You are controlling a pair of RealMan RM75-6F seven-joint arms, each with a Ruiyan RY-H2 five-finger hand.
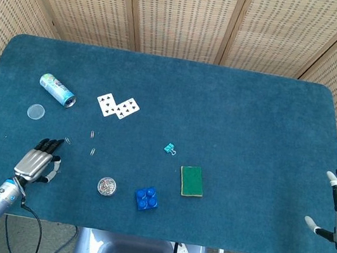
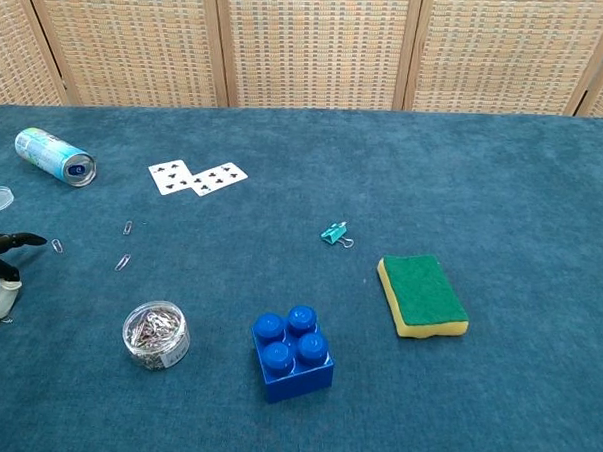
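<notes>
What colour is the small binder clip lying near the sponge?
The binder clip is teal with a silver wire handle, clearest in the chest view.

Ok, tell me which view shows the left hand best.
The head view: the whole left hand shows from above, fingers stretched toward a loose paper clip on the table. The chest view catches only its fingertips at the left edge, the rest cut off.

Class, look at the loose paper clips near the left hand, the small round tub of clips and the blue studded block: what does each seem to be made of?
The loose paper clips beside the left hand look like thin bent wire, probably metal. The small round tub seems to be clear plastic, since the clips show through its wall. The blue studded block looks like moulded plastic: even colour, slight sheen, crisp studs.
</notes>
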